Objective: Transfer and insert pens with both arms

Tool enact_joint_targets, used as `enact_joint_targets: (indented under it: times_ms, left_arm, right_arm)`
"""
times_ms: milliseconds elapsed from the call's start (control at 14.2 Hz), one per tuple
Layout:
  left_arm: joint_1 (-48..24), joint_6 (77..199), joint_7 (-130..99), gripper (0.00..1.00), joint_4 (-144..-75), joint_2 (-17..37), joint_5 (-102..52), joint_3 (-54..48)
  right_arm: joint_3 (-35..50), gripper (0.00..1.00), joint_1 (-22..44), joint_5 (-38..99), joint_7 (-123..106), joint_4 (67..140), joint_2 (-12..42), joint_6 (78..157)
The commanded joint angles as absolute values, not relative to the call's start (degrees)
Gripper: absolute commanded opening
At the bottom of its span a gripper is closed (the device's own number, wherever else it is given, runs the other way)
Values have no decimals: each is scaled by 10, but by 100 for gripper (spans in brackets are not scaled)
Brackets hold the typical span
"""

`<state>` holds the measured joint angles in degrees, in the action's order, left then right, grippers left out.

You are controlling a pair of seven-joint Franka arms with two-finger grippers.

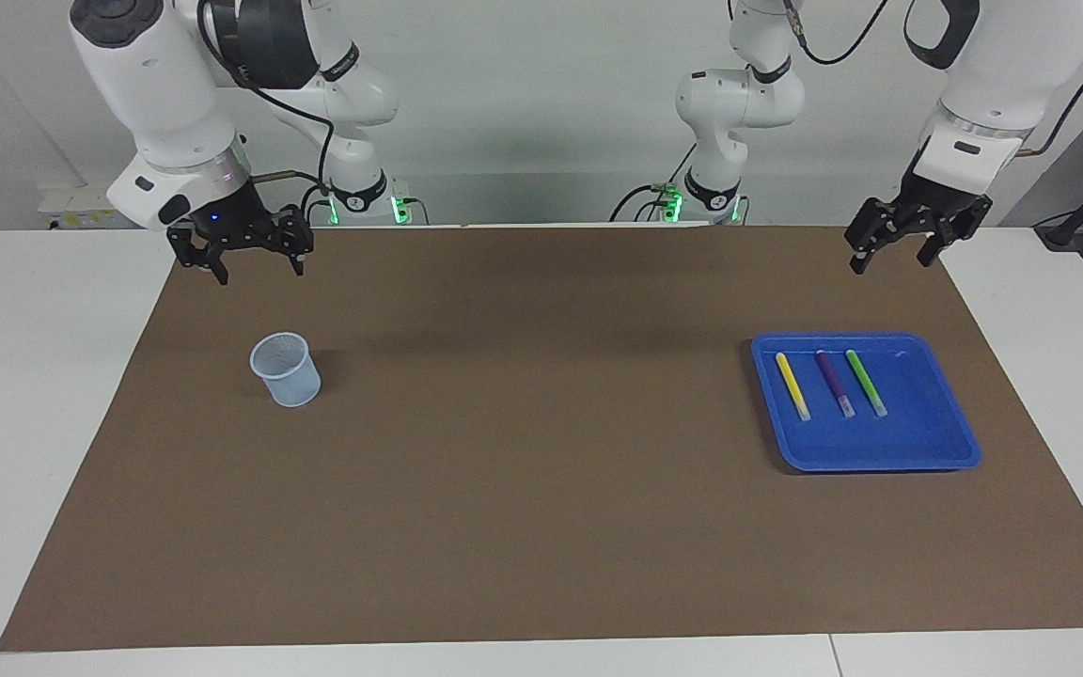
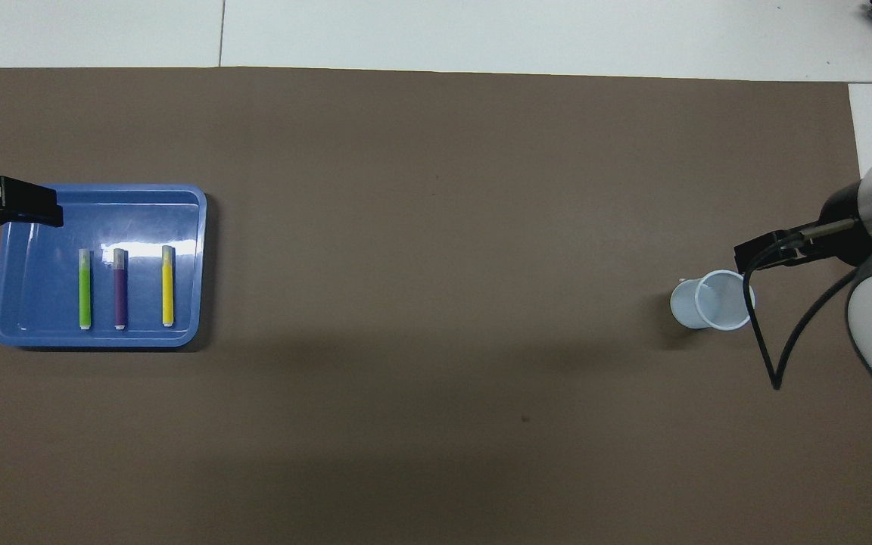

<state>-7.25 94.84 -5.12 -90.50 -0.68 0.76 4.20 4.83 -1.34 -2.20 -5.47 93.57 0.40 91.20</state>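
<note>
Worktop (image 1: 34, 395): white, one; one brown mat (image 1: 541, 489) covers most of it.
Arms: two large white ones, both raised at the robots' edge of the mat.
Tray (image 1: 927, 442): one, blue, shallow, at the left arm's end of the worktop; holds all three pens lying side by side, apart, pale cap ends pointing away from the robots.
Cup (image 1: 288, 371): one, pale translucent, upright at the right arm's end of the mat; nothing seen inside it.
Left pincer (image 1: 894, 256): up in the air over the mat edge, fingers spread, holding nothing.
Right pincer (image 1: 259, 269): up in the air over the mat edge, fingers spread, holding nothing.
Pens, count three: yellow pen (image 1: 792, 385), purple pen (image 1: 834, 383), green pen (image 1: 866, 382); purple lies between the other two.
</note>
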Motion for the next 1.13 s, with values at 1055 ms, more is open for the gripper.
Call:
enact_joint_targets:
  times_ms: [1055]
  left_arm:
    - [-69, 1015, -52, 100, -1024, -67, 8, 46]
  right_arm:
    - [54, 100, -25, -8, -51, 945, -5, 920]
